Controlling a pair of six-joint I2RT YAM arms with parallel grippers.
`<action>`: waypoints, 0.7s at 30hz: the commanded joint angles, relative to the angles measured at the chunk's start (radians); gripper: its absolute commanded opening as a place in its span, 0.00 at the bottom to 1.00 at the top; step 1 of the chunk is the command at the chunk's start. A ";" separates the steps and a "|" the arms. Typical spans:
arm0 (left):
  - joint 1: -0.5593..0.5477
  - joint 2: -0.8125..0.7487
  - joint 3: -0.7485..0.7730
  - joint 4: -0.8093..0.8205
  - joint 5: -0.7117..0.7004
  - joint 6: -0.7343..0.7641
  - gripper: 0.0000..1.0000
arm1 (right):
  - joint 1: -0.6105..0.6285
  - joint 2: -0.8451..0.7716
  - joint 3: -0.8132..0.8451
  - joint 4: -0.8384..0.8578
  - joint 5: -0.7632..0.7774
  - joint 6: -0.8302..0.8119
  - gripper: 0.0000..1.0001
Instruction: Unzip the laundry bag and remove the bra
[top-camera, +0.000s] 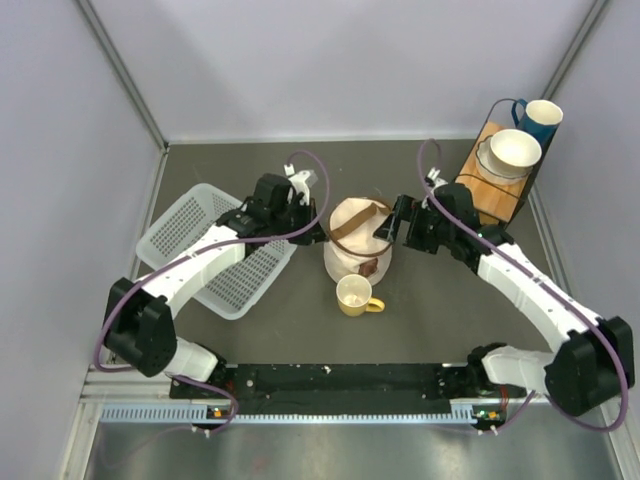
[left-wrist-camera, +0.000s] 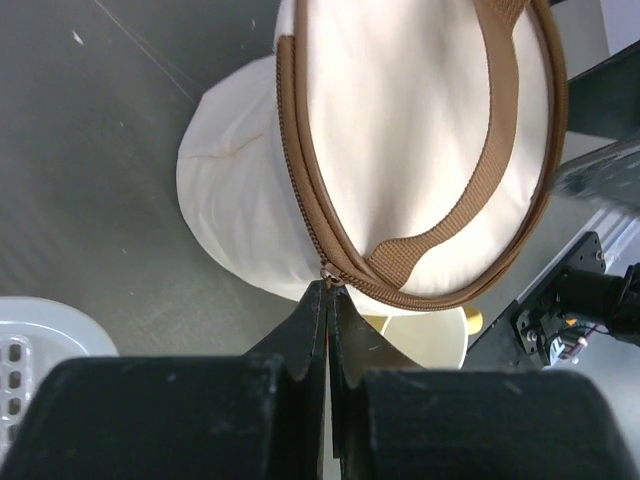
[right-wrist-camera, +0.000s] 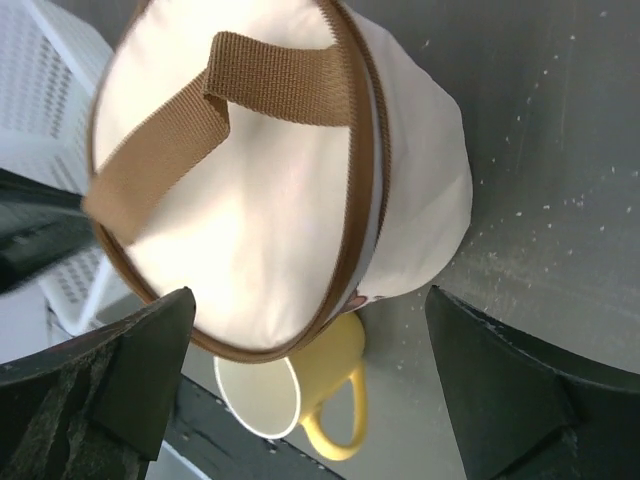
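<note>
The cream laundry bag with brown strap and trim stands mid-table, its round lid tilted up. My left gripper is at the bag's left side, shut on the zip pull at the lid's brown trim; it also shows in the left wrist view. My right gripper is open at the bag's right side, its jaws wide on either side of the lid. The zip gapes along one side, where the silvery lining shows. A small pinkish-maroon bit peeks out at the gap's lower end; the rest of the bra is hidden.
A yellow mug stands right in front of the bag, touching it. A white lattice basket lies at the left under my left arm. A rack with white bowls and a blue mug stands at the back right.
</note>
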 joint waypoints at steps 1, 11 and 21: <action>-0.023 -0.051 -0.068 0.049 0.013 -0.042 0.00 | -0.005 -0.144 -0.052 -0.035 0.090 0.189 0.99; -0.110 -0.065 -0.090 0.071 0.001 -0.116 0.00 | 0.106 -0.200 -0.212 0.116 0.065 0.456 0.99; -0.222 -0.017 -0.045 0.109 0.049 -0.160 0.00 | 0.144 -0.056 -0.167 0.259 0.156 0.469 0.56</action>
